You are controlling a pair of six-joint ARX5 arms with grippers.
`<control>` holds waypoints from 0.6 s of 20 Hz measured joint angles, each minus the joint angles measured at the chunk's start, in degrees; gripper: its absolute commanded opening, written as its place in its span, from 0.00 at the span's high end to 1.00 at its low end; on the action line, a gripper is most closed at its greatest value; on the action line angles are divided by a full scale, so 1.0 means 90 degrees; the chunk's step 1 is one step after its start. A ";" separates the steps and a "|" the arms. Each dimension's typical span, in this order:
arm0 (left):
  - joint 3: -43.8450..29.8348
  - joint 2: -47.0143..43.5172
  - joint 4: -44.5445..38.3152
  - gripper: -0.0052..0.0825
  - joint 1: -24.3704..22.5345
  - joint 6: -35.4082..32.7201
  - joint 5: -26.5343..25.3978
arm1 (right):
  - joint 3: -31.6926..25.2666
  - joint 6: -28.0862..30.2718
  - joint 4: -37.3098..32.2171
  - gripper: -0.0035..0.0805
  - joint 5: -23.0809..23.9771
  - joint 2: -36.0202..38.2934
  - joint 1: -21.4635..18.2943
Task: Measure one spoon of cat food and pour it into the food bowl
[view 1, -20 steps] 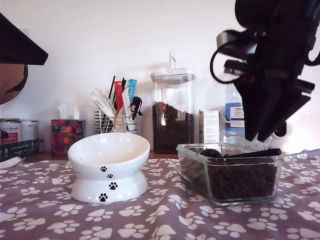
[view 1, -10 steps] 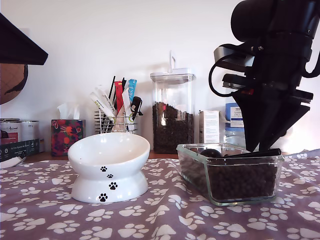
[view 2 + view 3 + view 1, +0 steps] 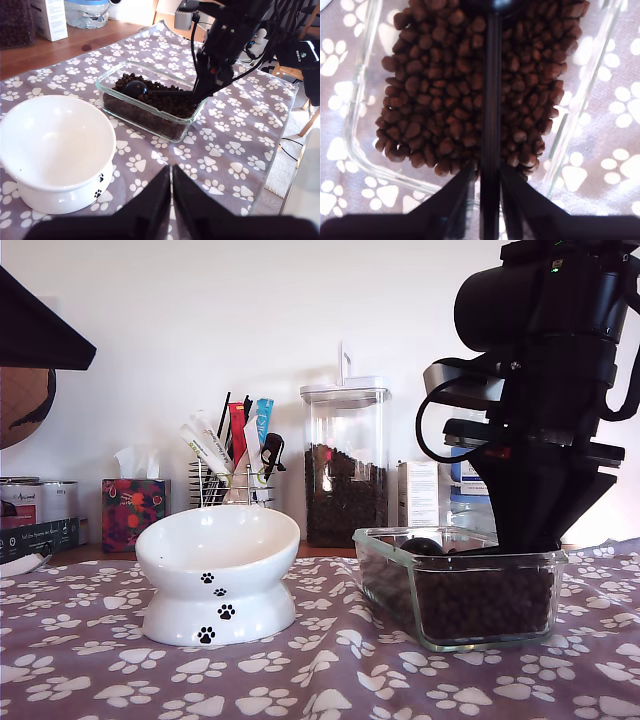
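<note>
While the black plastic spoon (image 3: 150, 91), a round-bowled scoop with a long straight handle, lies on the small dark brown cat food pellets (image 3: 430, 85) in the clear rectangular glass dish (image 3: 392, 570), my second gripper (image 3: 485, 200) stands at the handle's free end, fingers spread to either side of it with narrow gaps visible, so no pinch is made; the step in hand is judged to be the grasp. Done well, the close is probably made square on the handle, low enough to seat it between the pads yet clear of the dish's end wall, lest the handle twist. The scoop bowl then likely needs to dig in and come up level for a full measure. The white ceramic food bowl (image 3: 218, 560), tilted, paw-printed, stands empty on the purple paw-print cloth (image 3: 330, 680), apart from the dish toward the exterior view's left. My first gripper (image 3: 171, 200) hangs above the cloth near both, jaws pressed together, holding nothing
</note>
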State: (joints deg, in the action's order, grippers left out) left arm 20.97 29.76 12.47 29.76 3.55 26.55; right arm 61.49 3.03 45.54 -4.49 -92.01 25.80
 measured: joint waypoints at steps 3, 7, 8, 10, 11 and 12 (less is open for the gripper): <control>0.0000 0.0000 -0.0002 0.96 0.0000 0.0000 0.0000 | 0.0024 -0.0002 0.0061 0.96 0.0027 0.0000 0.0000; 0.0000 0.0000 0.0000 0.96 0.0000 0.0000 0.0000 | 0.0138 -0.0002 0.0255 0.97 0.0041 0.0000 0.0000; 0.0000 0.0000 -0.0002 0.96 0.0000 0.0000 0.0000 | 0.0163 -0.0002 0.0299 0.97 0.0041 0.0000 0.0000; 0.0000 0.0000 0.0000 0.96 0.0000 0.0002 0.0000 | 0.0180 -0.0024 0.0345 0.97 0.0041 0.0000 0.0000; 0.0000 0.0000 0.0000 0.96 0.0000 0.0002 0.0000 | 0.0204 -0.0104 0.0369 0.97 0.0039 0.0000 0.0000; 0.0000 0.0000 0.0000 0.96 0.0000 0.0000 0.0000 | 0.0233 -0.0180 0.0381 0.97 0.0039 0.0000 0.0000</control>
State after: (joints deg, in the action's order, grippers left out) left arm 20.97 29.76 12.47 29.76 3.55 26.55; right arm 63.59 1.41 48.97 -4.14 -92.01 25.80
